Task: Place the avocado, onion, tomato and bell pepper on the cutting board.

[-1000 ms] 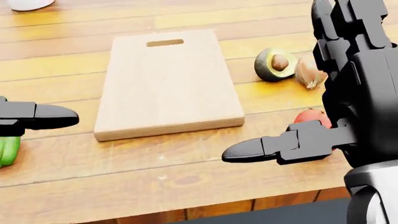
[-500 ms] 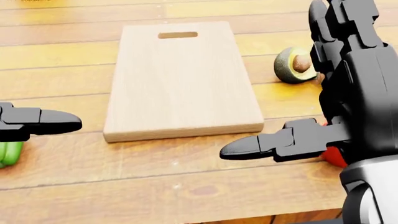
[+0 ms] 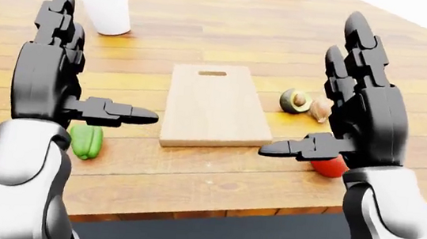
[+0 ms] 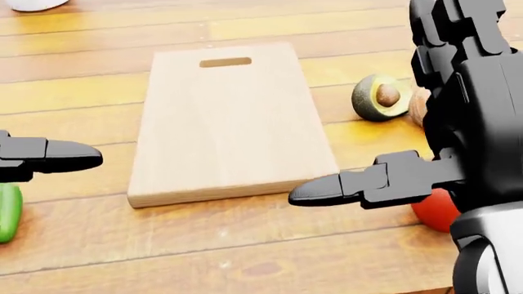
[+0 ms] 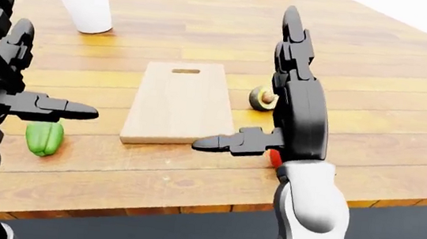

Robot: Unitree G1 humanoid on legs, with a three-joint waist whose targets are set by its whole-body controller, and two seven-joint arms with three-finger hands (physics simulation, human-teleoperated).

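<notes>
A pale rectangular wooden cutting board (image 3: 215, 108) with a slotted handle lies bare on the plank counter (image 3: 231, 26); at its 3 o'clock sit a halved avocado with its pit still in and, probably, a brown onion (image 3: 321, 109). Both black hands, left hand (image 3: 58, 79) and right hand (image 3: 357, 119), are spread open, empty.

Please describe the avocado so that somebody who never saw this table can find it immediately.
Start at the pale wooden cutting board in the middle of the table. In the left-eye view, look just to the right of its right edge: the avocado lies there on the bare wood. It is a cut half, dark green outside with a brown pit showing, unlike the brownish onion beside it and the red tomato lower down.
</notes>
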